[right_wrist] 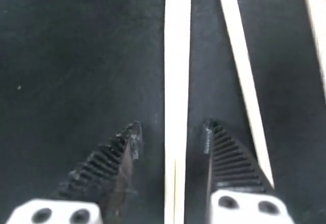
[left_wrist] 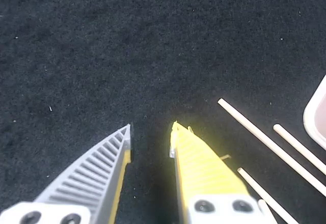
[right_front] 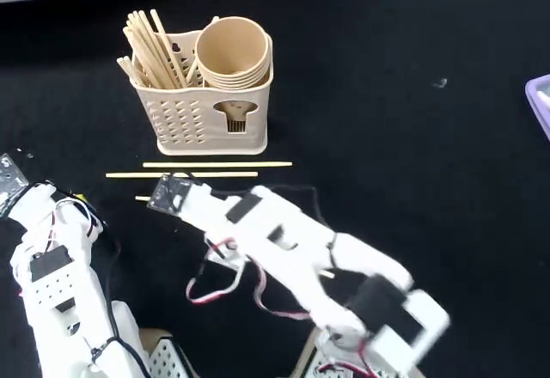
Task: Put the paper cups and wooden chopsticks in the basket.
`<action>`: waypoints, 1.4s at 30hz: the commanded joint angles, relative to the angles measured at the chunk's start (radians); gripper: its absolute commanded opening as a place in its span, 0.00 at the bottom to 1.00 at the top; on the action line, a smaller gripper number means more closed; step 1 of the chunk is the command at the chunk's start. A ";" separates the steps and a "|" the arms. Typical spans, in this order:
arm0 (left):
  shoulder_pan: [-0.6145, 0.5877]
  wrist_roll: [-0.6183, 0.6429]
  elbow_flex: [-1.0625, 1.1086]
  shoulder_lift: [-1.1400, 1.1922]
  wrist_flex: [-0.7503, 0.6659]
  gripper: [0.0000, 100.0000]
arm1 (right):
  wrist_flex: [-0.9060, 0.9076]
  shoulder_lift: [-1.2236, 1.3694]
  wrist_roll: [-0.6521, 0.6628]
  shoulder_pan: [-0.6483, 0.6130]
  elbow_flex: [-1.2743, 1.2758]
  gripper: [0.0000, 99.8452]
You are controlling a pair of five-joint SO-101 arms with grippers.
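Observation:
A cream basket (right_front: 206,120) stands at the back of the black table with a stack of paper cups (right_front: 232,51) and several wooden chopsticks (right_front: 155,47) upright in it. Two loose chopsticks (right_front: 216,164) (right_front: 180,174) lie in front of it. A third chopstick (right_front: 142,198) pokes out from under my right arm. My right gripper (right_wrist: 172,131) is open low over the table, and two other chopsticks run lengthwise between its fingers. My left gripper (left_wrist: 151,128) is open over bare cloth, with the chopsticks (left_wrist: 265,137) off to one side.
A purple object (right_front: 540,103) sits at the table's right edge. The left arm (right_front: 51,275) rests at the front left and the right arm (right_front: 292,249) stretches diagonally across the front. A corner of the basket (left_wrist: 318,117) shows in the left wrist view.

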 commanded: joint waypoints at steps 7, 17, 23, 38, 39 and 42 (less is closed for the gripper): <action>0.001 -0.002 -0.018 -0.018 -0.020 0.14 | 0.086 0.145 0.012 -0.021 -0.177 0.00; -0.001 -0.002 -0.018 -0.018 -0.020 0.14 | 0.305 -0.148 0.017 -0.015 -0.208 0.01; -0.001 -0.002 -0.019 -0.018 -0.020 0.14 | 0.344 -0.510 0.011 0.040 -0.314 0.01; 0.001 -0.002 -0.015 -0.018 -0.021 0.14 | -0.899 -0.524 -0.351 0.141 -0.364 0.01; 0.002 -0.002 -0.015 -0.018 -0.021 0.14 | -0.967 -0.486 -0.361 0.147 -0.369 0.01; 0.007 -0.002 -0.015 -0.018 -0.021 0.14 | -1.069 -0.358 -0.341 0.155 -0.414 0.01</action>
